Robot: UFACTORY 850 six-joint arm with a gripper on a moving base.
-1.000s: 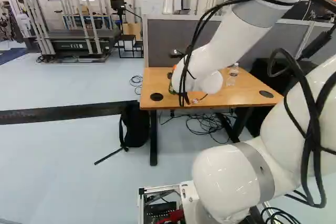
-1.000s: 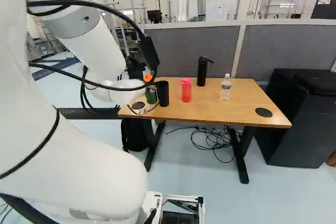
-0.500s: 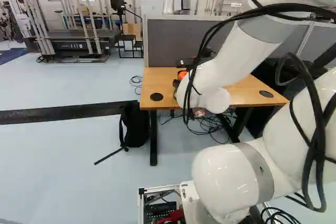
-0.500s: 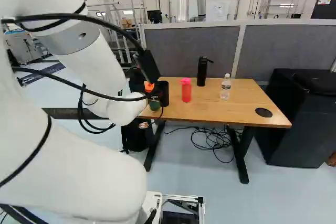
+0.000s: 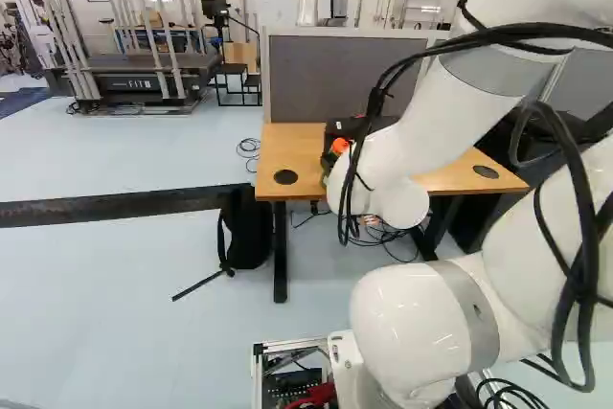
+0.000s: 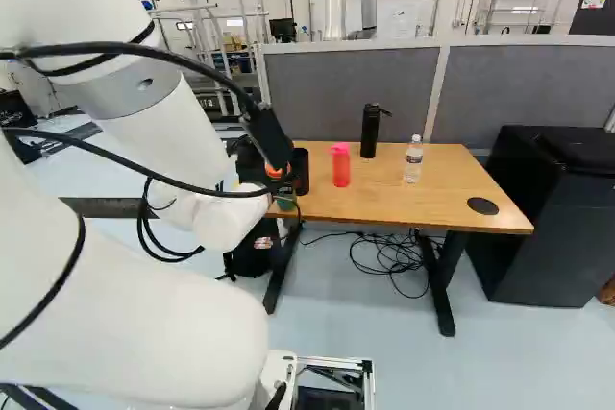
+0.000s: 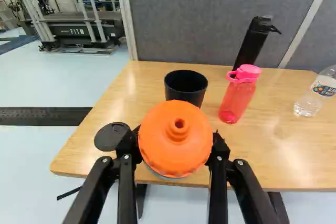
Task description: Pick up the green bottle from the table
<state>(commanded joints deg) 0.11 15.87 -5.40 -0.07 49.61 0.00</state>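
Green bottle (image 6: 285, 203) roughly upright, cap (image 7: 176, 137) up

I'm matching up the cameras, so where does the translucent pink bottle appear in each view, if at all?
Left base view: not visible; the white robot arm covers part of the tabletop.
Right base view: pink bottle near the centre, between the black cup and clear plastic bottle.
Wrist view: again between cup and clear bottle, just in front of the tall black bottle.
Shared landmark: the wooden table.
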